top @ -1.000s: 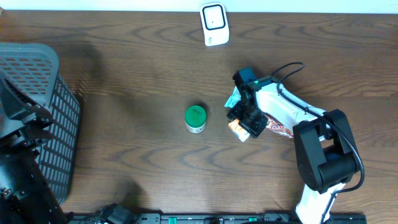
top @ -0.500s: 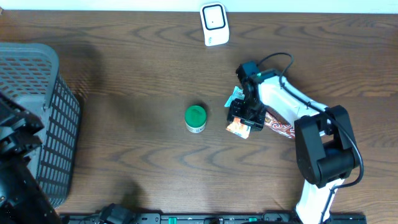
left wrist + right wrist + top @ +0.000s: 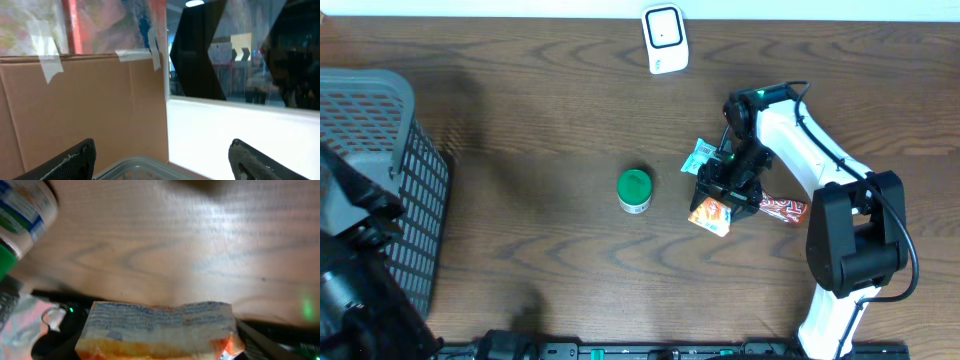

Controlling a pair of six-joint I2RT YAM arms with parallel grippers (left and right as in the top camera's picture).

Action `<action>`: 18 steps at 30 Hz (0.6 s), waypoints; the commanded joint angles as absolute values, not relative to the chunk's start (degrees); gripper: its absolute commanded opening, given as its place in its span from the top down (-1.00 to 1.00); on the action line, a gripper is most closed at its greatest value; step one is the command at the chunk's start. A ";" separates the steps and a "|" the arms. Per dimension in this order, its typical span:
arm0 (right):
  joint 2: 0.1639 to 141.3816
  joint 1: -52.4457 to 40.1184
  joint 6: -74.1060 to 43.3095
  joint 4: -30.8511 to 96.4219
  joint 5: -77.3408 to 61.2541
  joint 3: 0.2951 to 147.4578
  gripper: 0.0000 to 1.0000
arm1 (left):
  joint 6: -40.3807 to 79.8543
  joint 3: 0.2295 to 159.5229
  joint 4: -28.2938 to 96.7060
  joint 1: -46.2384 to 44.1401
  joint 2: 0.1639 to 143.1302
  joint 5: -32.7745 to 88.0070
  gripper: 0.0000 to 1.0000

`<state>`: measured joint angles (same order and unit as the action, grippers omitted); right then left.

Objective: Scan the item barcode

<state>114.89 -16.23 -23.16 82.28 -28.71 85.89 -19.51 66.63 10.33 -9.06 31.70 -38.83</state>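
Orange packet (image 3: 710,213) is what you are holding in the right fingers (image 3: 708,188). They are clamping it from both sides, and in the wrist view it is hanging clear of the table (image 3: 520,100) with its white, blue-printed end strip facing the camera. It is sitting well in front of the scanner (image 3: 665,38) and slightly to the scanner's right, so nothing is being read yet.

It looks as though you are in the carry step: pick-up done, presentation not yet begun. The next move is calling for a lift toward the scanner, plus a wrist roll that is turning the barcode face to the scanner's window. No barcode is showing in either view, so you are going to have to find which side carries it.

Your right arm is reaching out from its base on the side of the table farthest from the scanner. The white forearm is running up toward the scanner, and the wrist is folding back so the fingers are pointing away from it.

The green-lidded jar (image 3: 634,190), teal packet (image 3: 700,153) and red packet (image 3: 785,207) are lying on that same near side of the scanner.

Your left arm (image 3: 360,290) is parking far to the scanner's left by the basket (image 3: 380,130), its left fingers (image 3: 70,161) standing wide apart with nothing between them
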 commanded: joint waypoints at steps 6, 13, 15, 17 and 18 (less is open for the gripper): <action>115.09 -16.16 -15.14 90.00 -36.03 86.89 -0.41 | -19.18 60.90 10.24 -0.27 28.25 -26.04 -0.70; 115.09 -16.23 -15.16 88.73 -39.88 86.89 -0.49 | -17.63 60.80 10.50 0.95 28.23 -24.40 -0.70; 115.09 -16.23 -17.28 85.38 -33.21 86.89 -0.83 | -17.63 60.80 10.48 0.95 28.23 -24.40 -0.71; 115.09 -16.25 -20.51 82.37 -26.55 86.89 -0.99 | -17.61 60.80 10.50 0.95 28.23 -24.40 -0.71; 115.09 -16.29 -22.13 81.34 -24.21 86.89 -0.99 | -17.61 60.80 10.50 0.95 28.23 -24.40 -0.70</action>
<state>114.89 -16.16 -17.32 83.68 -34.09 85.89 -18.17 60.88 10.50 0.67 28.71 -25.34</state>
